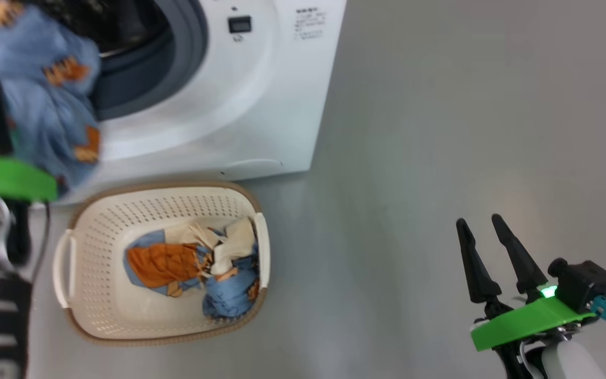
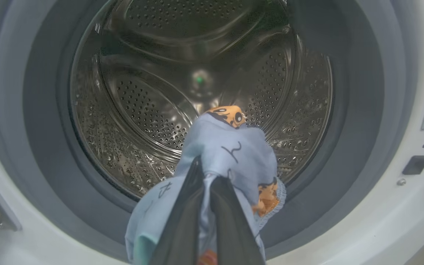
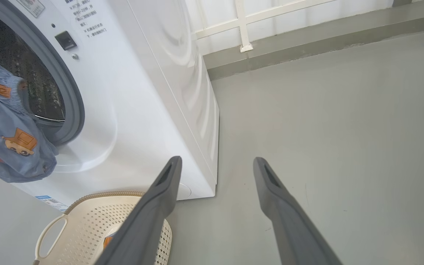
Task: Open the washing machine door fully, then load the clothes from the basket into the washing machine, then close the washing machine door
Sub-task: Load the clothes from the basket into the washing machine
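Observation:
My left gripper (image 2: pixel 205 170) is shut on a light blue garment (image 2: pixel 230 151) with orange cartoon prints, held just in front of the steel drum (image 2: pixel 153 110) of the white washing machine (image 1: pixel 261 105). The same garment (image 1: pixel 45 95) hangs at the machine's mouth, blurred, in the head view, and the right wrist view catches the garment (image 3: pixel 6 132) too. More clothes (image 1: pixel 192 268), blue, orange and cream, lie in the cream basket (image 1: pixel 98 310) on the floor before the machine. My right gripper (image 1: pixel 481 223) stands open over bare floor, right of the basket. The door is out of view.
The grey-blue gasket (image 2: pixel 42 121) rings the drum opening. Grey floor (image 1: pixel 440 131) stretches to the right of the machine. A low kerb and white railing (image 3: pixel 245 36) run behind it. The basket's handle (image 3: pixel 50 235) sits well to the left of my right fingers.

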`<state>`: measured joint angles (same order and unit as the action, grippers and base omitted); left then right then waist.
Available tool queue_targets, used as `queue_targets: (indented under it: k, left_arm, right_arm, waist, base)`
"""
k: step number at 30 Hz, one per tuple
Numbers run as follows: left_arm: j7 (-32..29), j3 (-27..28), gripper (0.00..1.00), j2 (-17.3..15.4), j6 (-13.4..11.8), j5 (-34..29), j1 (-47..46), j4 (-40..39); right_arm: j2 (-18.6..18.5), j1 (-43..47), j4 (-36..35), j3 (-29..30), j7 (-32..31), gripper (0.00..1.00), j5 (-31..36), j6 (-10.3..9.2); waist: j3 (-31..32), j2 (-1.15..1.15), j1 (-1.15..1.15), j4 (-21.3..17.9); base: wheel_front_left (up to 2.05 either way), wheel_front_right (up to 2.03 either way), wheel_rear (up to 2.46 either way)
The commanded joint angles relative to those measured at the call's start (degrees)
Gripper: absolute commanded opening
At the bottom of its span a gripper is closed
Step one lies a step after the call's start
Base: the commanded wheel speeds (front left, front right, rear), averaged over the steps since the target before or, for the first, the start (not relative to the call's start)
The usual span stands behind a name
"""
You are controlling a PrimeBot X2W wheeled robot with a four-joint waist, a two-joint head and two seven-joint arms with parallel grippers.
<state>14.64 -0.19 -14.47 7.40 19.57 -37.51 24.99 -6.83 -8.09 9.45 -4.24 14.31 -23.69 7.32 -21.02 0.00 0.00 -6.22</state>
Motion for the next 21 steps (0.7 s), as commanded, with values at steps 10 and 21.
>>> queue_targets:
  k: [10, 21]
  left_arm:
    - [0.4, -2.0, 0.0, -6.4, 0.1, 3.4, -16.5, 13.9]
    - [0.4, -2.6, 0.0, -9.9, 0.1, 3.3, -28.1, 20.7]
  right_arm:
    - [1.5, -2.4, -1.2, -2.9, 0.7, 1.0, 0.2, 0.17]
    - [2.5, -3.7, -1.5, -4.3, 0.7, 1.0, -0.1, 0.17]
  waist:
    - [-6.2, 0.0, 0.0, -5.5]
    - [-9.1, 0.0, 0.0, -8.2]
  base:
    - [0.0, 0.0, 0.0]
    - [0.0, 0.0, 0.0]
